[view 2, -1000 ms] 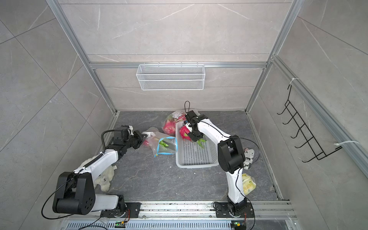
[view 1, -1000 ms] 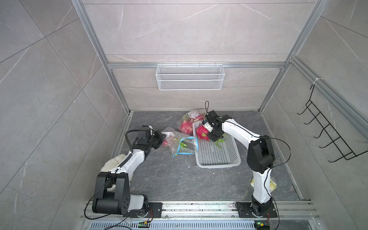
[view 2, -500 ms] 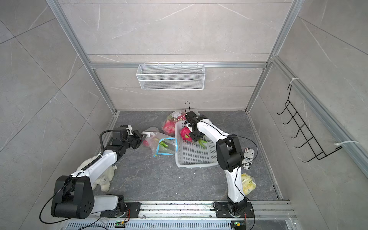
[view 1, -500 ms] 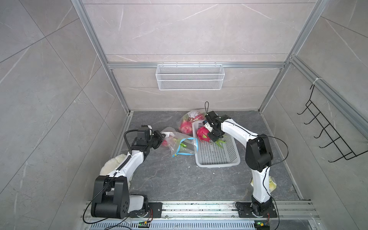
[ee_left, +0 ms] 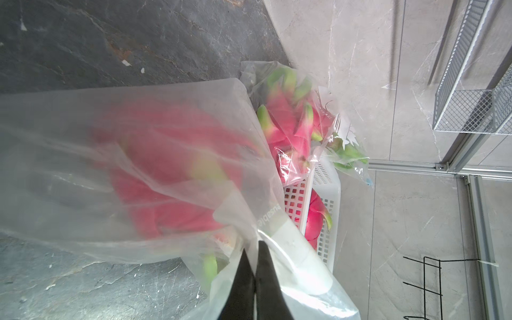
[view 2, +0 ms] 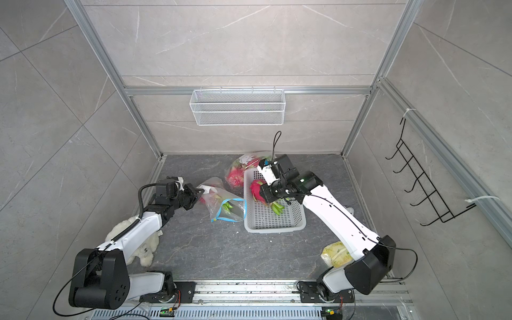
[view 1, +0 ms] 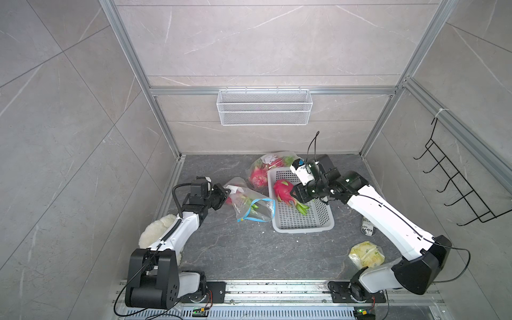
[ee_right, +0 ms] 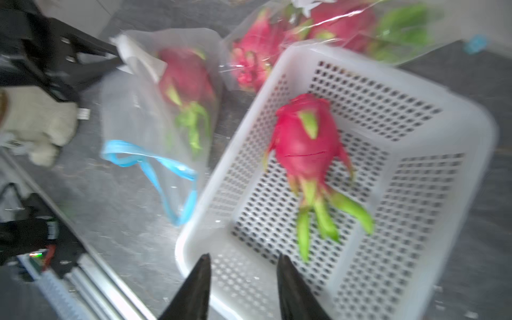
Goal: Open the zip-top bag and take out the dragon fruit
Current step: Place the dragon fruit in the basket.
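1. Dragon fruit [view 1: 282, 191] lies loose in the basket [view 1: 302, 228]; another sits inside the zip-top bag [view 1: 249, 206], alongside the basket's wall.
2. Left end effector [ee_left: 256, 246] clenches the bag's corner.
3. Right end effector [ee_right: 243, 257], released, hovers above the basket.

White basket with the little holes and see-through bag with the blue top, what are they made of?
The white holed basket looks like moulded plastic, smooth, matte: even holes, rounded rim. The see-through bag with the blue top looks like thin glossy plastic film: it crumples, glints.
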Available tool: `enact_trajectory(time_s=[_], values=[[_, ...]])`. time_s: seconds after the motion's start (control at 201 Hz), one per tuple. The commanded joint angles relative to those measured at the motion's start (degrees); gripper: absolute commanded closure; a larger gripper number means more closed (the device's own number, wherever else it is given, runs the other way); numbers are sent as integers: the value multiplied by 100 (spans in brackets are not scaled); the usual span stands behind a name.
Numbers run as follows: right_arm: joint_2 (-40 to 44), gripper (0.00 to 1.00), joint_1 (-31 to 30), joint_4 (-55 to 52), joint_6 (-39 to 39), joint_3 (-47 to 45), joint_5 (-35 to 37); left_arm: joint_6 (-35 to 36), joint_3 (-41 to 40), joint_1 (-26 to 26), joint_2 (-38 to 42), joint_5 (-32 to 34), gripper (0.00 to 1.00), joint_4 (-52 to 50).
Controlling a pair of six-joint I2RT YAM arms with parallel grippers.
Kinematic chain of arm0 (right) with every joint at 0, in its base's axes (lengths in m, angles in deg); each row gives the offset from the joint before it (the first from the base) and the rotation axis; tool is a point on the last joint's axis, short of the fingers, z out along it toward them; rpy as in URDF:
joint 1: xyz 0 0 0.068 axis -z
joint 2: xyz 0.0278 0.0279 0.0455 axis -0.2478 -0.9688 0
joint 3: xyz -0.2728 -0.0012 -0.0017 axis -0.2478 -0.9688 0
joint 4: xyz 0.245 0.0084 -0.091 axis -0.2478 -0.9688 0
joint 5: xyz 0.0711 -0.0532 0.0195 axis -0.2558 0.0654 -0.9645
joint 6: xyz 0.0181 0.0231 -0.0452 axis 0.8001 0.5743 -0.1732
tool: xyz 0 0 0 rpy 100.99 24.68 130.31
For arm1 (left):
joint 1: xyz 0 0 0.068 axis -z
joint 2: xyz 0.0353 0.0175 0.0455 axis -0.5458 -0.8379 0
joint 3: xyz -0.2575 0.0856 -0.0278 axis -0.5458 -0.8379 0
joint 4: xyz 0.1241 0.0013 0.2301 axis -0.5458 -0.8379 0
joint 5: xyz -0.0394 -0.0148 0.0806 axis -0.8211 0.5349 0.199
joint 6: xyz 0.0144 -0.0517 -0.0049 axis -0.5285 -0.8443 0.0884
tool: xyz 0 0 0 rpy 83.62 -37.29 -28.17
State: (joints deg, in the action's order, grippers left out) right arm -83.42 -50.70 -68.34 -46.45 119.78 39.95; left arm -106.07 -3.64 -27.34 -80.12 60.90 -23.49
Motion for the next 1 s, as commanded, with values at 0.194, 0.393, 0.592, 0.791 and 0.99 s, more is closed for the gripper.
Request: enact_trajectory(time_s=[0.194, 0.393, 0.592, 0.791, 0.99], values=[[-298, 72, -1147, 2192, 1613, -1047, -473, -163, -82, -29, 331, -196, 100, -19], [-1276, 80, -1327, 2797, 1585, -683, -43, -137, -16, -33, 414, -374, 100, -256], [-2242, 84, -1539, 2806, 1237, 118, 318, -171, -130, -33, 615, -326, 100, -362], [-2906, 83, -1669, 3114, 798, 609, 1221, -268, -194, -29, 699, -405, 100, -346], [-3674, 78, -1698, 2768, 246, 1451, 1729, -234, -128, -29, 788, -419, 100, -489]])
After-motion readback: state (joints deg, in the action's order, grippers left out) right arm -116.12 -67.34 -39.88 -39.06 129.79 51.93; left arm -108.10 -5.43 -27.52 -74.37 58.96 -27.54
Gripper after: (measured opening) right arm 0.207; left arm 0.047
